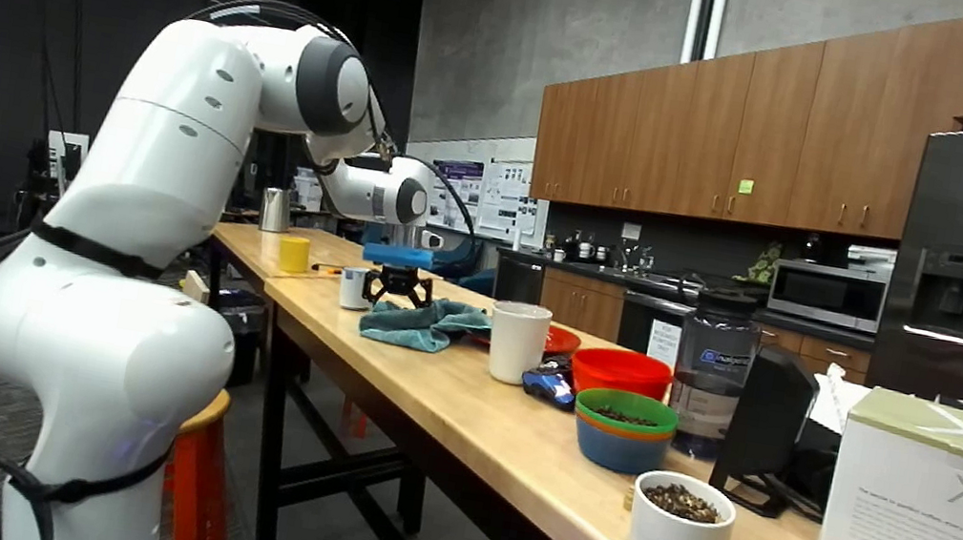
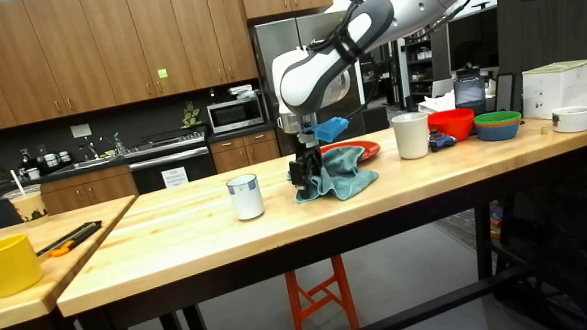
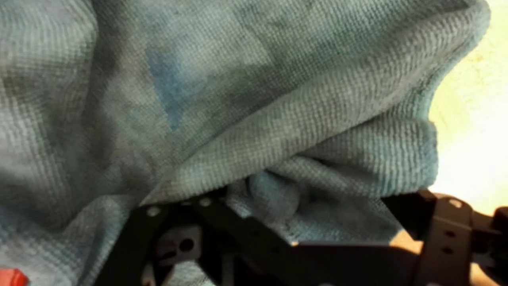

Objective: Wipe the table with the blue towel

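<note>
The blue towel (image 2: 343, 176) lies crumpled on the table (image 2: 192, 226), just beside the red plate (image 2: 367, 149), and there the gripper (image 1: 397, 293) stands low with its jaws spread wide, cloth showing between them, apparently grasping nothing. No wiping seems under way, and I cannot tell whether any has been done; if none, clenching the towel and sweeping it across the wood around the plate are left.

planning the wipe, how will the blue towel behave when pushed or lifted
The blue towel will likely bunch rather than slide flat, as its loose folds suggest. Lifted, it should flop; its ribbed weave probably resists slipping.
</note>
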`<control>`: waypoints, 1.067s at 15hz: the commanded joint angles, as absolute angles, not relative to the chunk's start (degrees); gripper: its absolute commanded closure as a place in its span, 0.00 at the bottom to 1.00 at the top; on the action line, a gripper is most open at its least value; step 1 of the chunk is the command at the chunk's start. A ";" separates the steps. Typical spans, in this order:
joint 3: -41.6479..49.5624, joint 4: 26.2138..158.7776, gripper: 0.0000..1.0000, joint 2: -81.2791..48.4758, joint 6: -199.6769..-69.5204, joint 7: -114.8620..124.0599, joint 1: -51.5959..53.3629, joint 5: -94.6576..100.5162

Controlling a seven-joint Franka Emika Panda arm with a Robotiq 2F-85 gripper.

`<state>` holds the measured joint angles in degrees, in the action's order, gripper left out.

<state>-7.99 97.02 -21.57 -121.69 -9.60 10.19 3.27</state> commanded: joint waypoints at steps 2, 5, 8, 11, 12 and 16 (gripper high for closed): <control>-7.58 97.06 0.00 -20.07 -122.17 -8.19 9.92 4.38; -7.22 97.40 0.00 -19.09 -122.59 -7.37 9.99 4.90; -6.89 97.80 0.00 -17.64 -122.46 -6.07 10.14 6.16; -6.63 98.42 0.00 -15.36 -122.69 -4.49 10.17 7.56; -6.54 98.65 0.00 -14.49 -122.68 -3.80 10.15 8.12; -6.19 99.55 0.00 -11.47 -121.93 -1.15 10.12 10.10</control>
<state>-6.72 96.91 -15.25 -122.43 -3.56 10.13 8.36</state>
